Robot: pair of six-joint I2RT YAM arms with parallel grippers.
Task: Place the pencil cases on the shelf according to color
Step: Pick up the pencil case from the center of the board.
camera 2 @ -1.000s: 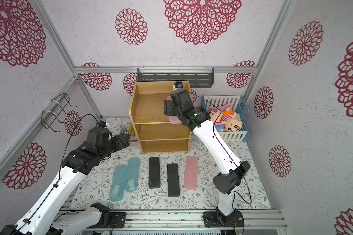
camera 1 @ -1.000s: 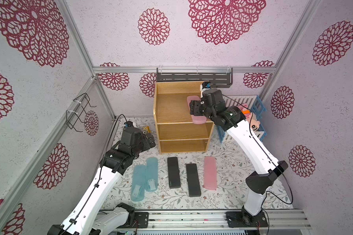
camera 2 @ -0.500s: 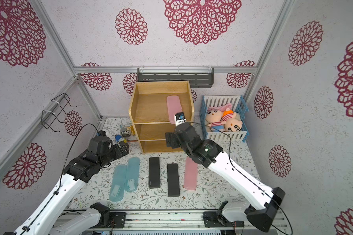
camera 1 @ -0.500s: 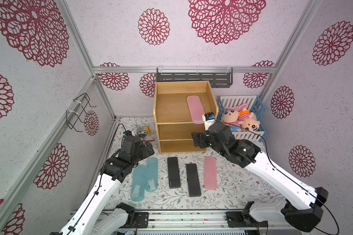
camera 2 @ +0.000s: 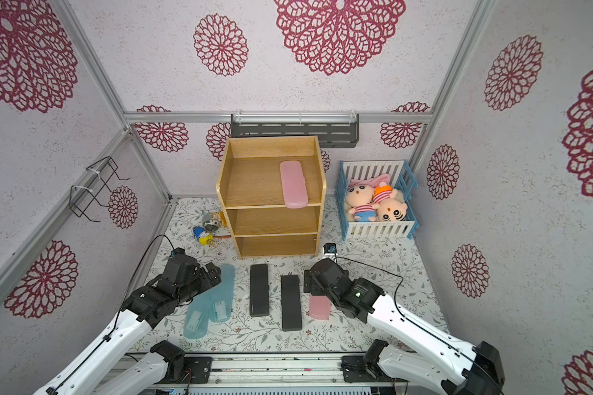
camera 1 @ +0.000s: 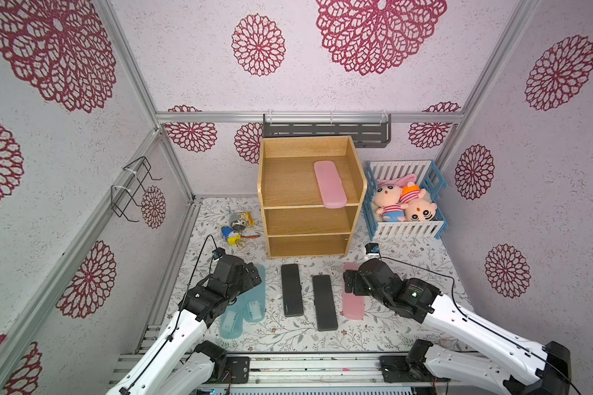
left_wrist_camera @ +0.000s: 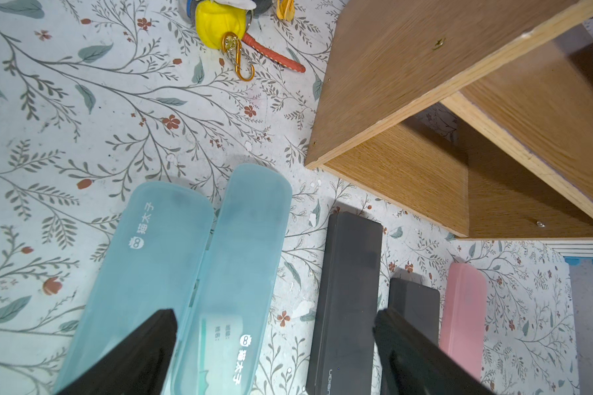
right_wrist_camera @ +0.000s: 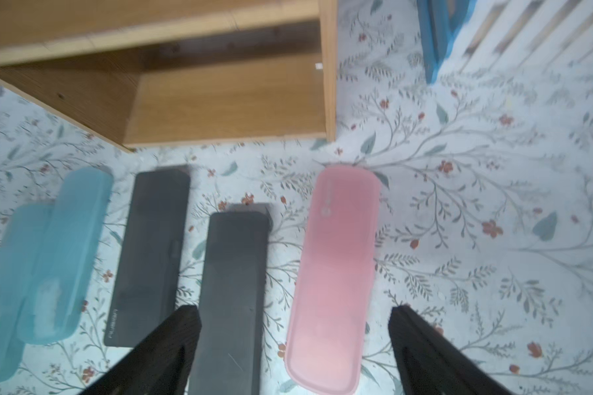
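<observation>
keyrings (camera 1: 235,229) sit far left on the mat (camera 1: 408,263), outside the job. left claw (left_wrist_camera: 274,314): fingers spread wide, nothing between them, hanging low over the two blue cases (camera 1: 255,304), which lie side by side and touching on the mat. this arm has dropped closer to them within the last second. next right, two black cases (camera 1: 291,290), parallel, slightly apart, the right one set nearer. behind them the shelf (camera 1: 261,191): middle and bottom tiers bare, top tier (camera 1: 288,181) now carrying the first pink case (camera 1: 329,184) on its right side, lying front to back, near end poking just past the front lip. a second ago the right arm was up there with that case at its claw. it has since let go, swung down and come back to the near row. right claw (right_wrist_camera: 294,310): jaws spread wide, holding nothing, poised above the second pink case (camera 1: 353,307), which sits between the fingers in the wrist view, not touched as far as i can tell. reading: one of six is shelved, pink has claimed the top tier, and its twin looks to be next. blue and black each want a lower tier. watch that overhang when the twin goes in alongside. crate (camera 1: 408,229) of plush toys (camera 1: 404,205) far right, irrelevant.
</observation>
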